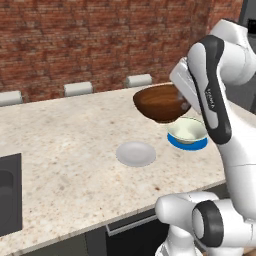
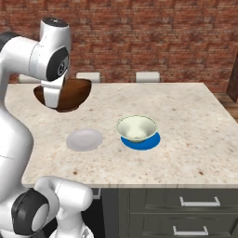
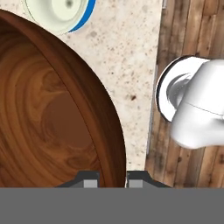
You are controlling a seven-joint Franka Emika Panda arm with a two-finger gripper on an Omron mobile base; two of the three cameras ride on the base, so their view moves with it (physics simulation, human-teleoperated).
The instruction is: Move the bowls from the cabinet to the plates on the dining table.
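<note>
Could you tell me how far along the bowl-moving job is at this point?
About halfway. Done: the wide cream-white bowl sits on the bright blue plate on the beige speckled stone dining table. In hand: the glossy reddish-brown bowl is held above the table, its rim pinched between the fingers of the gripper. Left: setting it on the pale grey plate, which holds nothing yet.

A red brick wall (image 1: 90, 40) is seen behind the stone-topped island. Three pale chair backs (image 1: 78, 88) are lined up along the island's far edge, partly hidden by it. A dark sink (image 1: 9, 200) is set into the top at the near left corner. A wooden plank floor (image 3: 192, 52) is seen beside the island.
</note>
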